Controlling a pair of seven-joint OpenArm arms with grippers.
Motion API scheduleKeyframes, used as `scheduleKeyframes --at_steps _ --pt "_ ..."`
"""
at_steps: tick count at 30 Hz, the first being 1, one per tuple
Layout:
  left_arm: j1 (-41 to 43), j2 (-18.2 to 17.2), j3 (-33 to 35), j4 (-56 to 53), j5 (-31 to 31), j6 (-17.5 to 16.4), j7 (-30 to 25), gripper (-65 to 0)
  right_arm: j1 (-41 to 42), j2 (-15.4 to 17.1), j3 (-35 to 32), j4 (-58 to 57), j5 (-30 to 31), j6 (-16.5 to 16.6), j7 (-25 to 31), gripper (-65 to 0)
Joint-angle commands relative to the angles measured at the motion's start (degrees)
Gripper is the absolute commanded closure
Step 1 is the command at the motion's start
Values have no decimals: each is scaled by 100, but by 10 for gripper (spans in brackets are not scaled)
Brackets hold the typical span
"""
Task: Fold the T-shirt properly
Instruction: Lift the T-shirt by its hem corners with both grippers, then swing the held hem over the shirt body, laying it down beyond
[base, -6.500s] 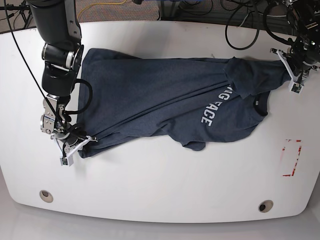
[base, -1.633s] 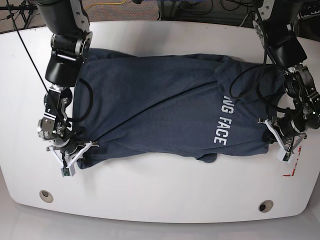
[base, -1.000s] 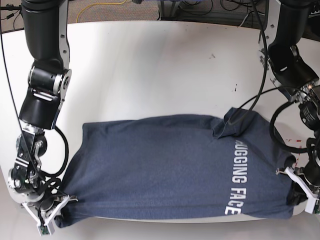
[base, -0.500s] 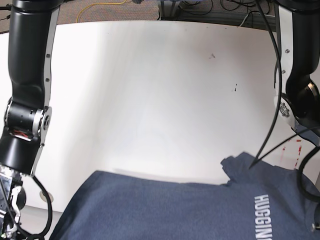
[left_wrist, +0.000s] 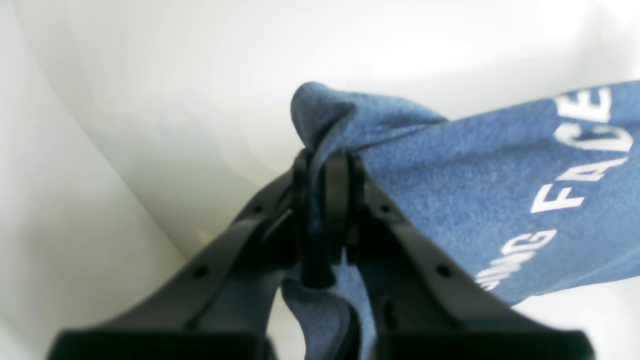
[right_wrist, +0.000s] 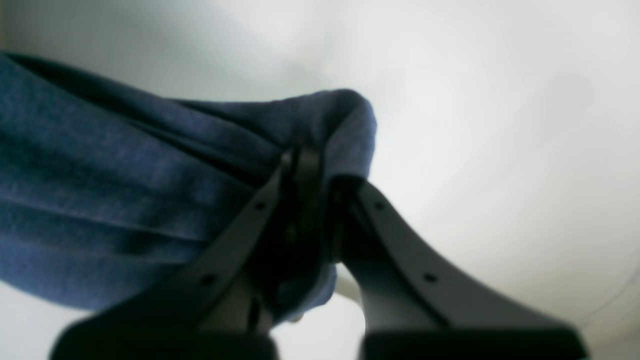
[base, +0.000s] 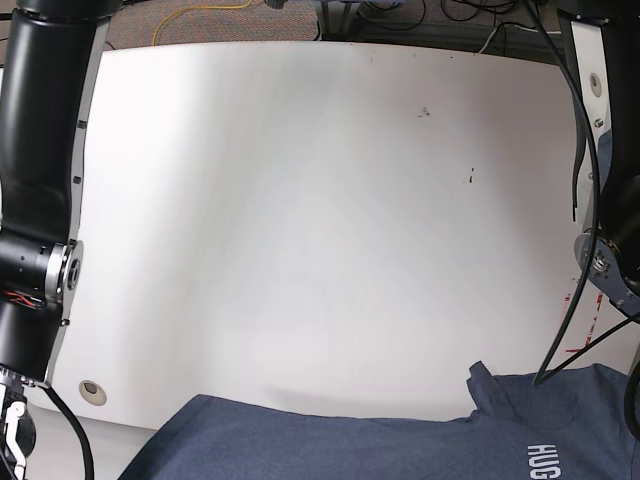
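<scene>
The T-shirt (base: 330, 445), dark navy heathered cloth, fills the bottom edge of your base view, its top border running from the lower left to a raised peak near the lower right. White block letters "HUG" show at the lower right of that cloth, cut off by the frame. Most of the garment lies below the frame, so you cannot tell how it hangs or lies further down.

In your left wrist view, the left gripper (left_wrist: 325, 165) is clamped on a bunched corner of the T-shirt (left_wrist: 475, 190); cloth passes between the closed jaws and bulges above them. White letters "FACE" and part of another word run across the cloth to the right of the jaws.

In your right wrist view, the right gripper (right_wrist: 315, 165) is clamped on another bunched edge of the T-shirt (right_wrist: 125, 190); the cloth runs off to the left in long soft folds, and a small fold rounds over the jaw tips.

Behind the garment, the white table (base: 320, 220) spreads across your base view. Two dark arms stand at the left (base: 40, 200) and right (base: 610, 230) edges, with black cables (base: 575, 150) trailing down the right one.
</scene>
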Motion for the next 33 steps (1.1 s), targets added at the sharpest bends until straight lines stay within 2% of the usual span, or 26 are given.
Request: scheduleKeyframes --at_steps 1,10,14,19,27,33 --pt "18 -9 5 70 -53 28 -149 -1 226 171 44 129 -10 -36 -15 0" --pt "1012 0 5 571 -61 1 -132 -1 -891 479 290 1078 174 -36 -288 0" --pt "1671 0 -12 896 -70 -16 -132 -1 -1735 505 650 1738 183 -27 -587 0" --pt "2515 0 -320 1292 -88 -25 -123 -1 -2913 514 1099 2450 157 -27 -631 0" --pt "4185 -44 -760 1722 -993 -8 -123 -1 -4689 462 1679 3373 166 -27 -640 0" --pt "5398 -44 -1076 2048 -1450 10 9 -1 -5823 119 2145 3979 148 -27 -640 0"
